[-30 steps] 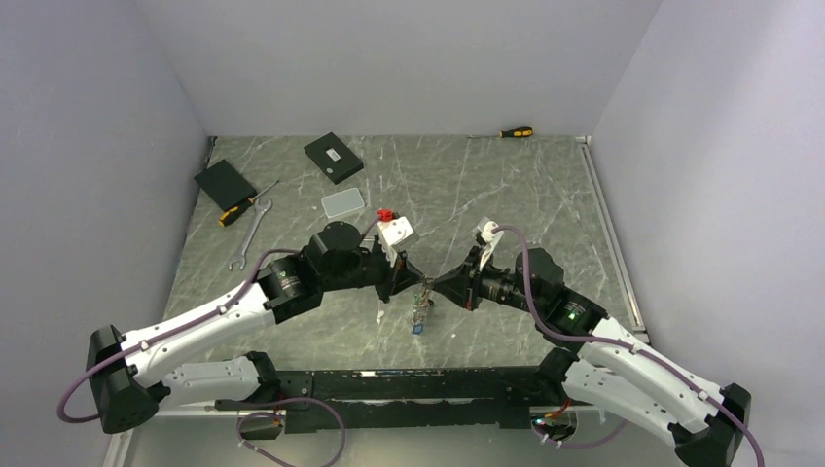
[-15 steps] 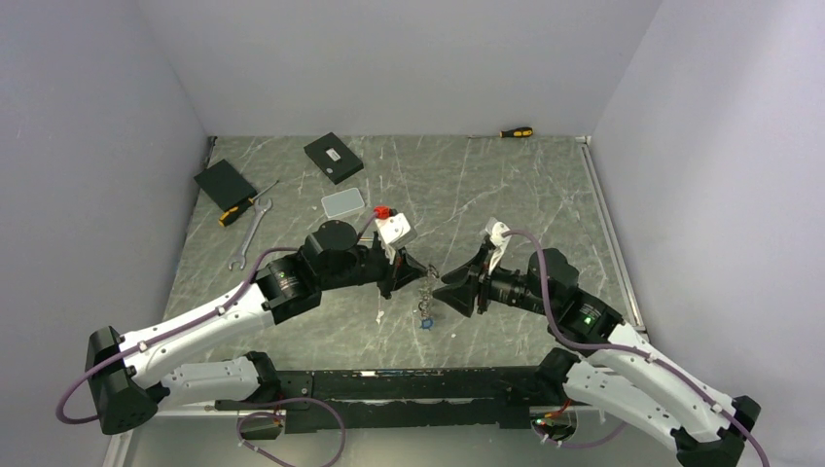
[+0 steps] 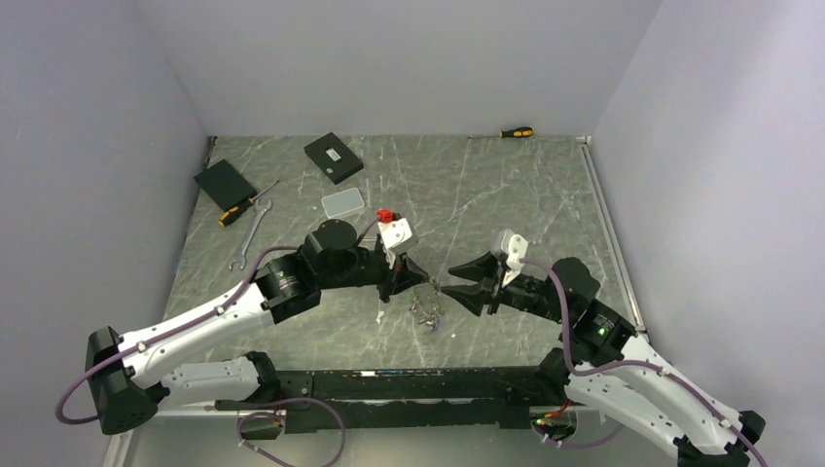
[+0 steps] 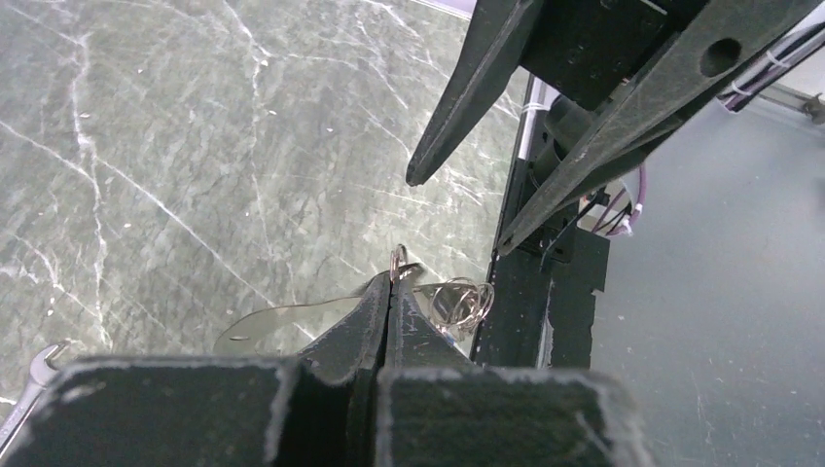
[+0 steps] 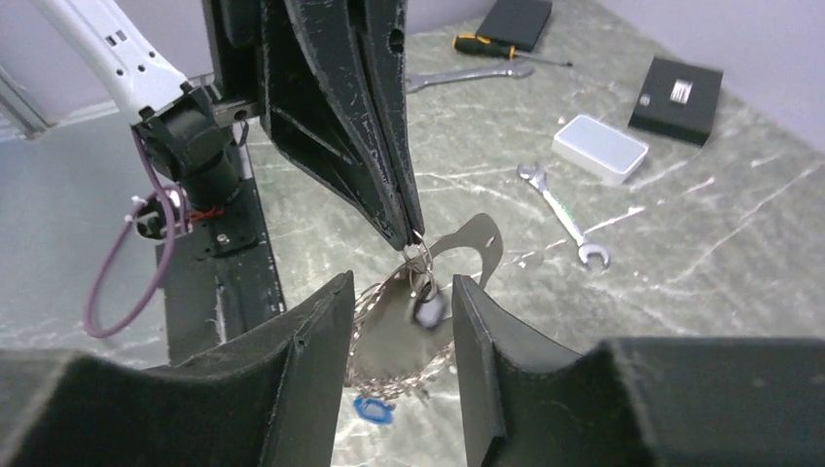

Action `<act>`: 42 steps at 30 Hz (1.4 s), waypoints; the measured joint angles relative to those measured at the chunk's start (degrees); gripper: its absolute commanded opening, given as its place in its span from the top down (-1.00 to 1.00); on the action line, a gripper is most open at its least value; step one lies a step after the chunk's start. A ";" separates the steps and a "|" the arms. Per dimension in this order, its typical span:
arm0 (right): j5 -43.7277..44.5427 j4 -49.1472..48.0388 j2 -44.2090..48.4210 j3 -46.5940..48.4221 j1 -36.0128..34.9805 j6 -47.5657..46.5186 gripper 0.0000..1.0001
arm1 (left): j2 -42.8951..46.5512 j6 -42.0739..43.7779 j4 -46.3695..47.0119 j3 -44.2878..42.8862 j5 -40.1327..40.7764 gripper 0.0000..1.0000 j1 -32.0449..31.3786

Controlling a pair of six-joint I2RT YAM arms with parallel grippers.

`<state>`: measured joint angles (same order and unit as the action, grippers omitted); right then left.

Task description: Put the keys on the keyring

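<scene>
Green marble tabletop (image 3: 486,185), pale grey walls (image 3: 389,58)

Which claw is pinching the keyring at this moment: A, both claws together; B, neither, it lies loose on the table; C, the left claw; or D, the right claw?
C: the left claw is shut on the top of the keyring, with the keys hanging below it, while the right claw stands open and grips nothing.

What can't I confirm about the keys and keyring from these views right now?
Top view: keys too small to count.
Left wrist: keyring mostly hidden behind the left gripper's shut jaws.
Right wrist: keys blurred between the right gripper's open jaws; threaded or not, unclear.
</scene>
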<state>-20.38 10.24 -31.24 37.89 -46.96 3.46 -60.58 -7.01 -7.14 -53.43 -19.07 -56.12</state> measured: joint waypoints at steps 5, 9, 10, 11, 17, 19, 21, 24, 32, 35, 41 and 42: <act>-2.08 -4.98 2.51 -5.09 0.00 -6.54 0.23 | 0.00 0.83 -1.25 -0.87 -3.02 1.00 0.00; -2.78 -6.10 1.20 -5.81 0.00 -9.94 0.25 | 0.00 1.40 -1.33 -0.94 -4.76 1.00 0.00; -2.97 -6.43 0.79 -5.81 0.00 -10.56 0.25 | 0.00 1.46 -1.33 -0.94 -5.11 1.00 0.00; -3.21 -6.67 0.52 -5.81 0.00 -10.88 0.26 | 0.00 1.51 -1.29 -0.94 -5.29 1.00 0.00; -5.70 -7.41 -0.35 -5.81 0.00 -11.65 0.41 | 0.00 1.68 -1.29 -0.94 -5.92 1.00 0.00; -6.47 -7.61 -0.61 -5.81 0.00 -11.67 0.45 | 0.00 1.68 -1.29 -0.94 -6.12 1.00 0.00; -7.28 -7.93 -0.90 -5.81 0.00 -11.63 0.47 | 0.00 1.68 -1.29 -0.94 -6.19 1.00 0.00; -8.17 -8.28 -1.31 -5.81 0.00 -11.52 0.48 | 0.00 1.68 -1.29 -0.94 -6.23 1.00 0.00; -9.46 -9.14 -1.88 -5.81 0.00 -10.91 0.57 | -0.02 1.68 -1.31 -0.94 -6.73 1.00 0.00; -9.79 -9.27 -2.05 -5.79 0.00 -10.80 0.60 | -0.02 1.68 -1.31 -0.94 -6.99 1.00 0.00; -10.23 -9.44 -2.34 -5.68 0.00 -10.47 0.55 | -0.02 1.68 -1.31 -0.94 -7.26 1.00 0.00; -10.25 -9.49 -2.45 -5.68 0.00 -10.36 0.54 | -0.02 1.68 -1.31 -0.94 -7.26 1.00 0.00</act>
<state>-30.63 0.75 -33.69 32.21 -46.96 -6.90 -60.60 -5.32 -8.45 -54.37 -26.33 -56.12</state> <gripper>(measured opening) 0.217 0.007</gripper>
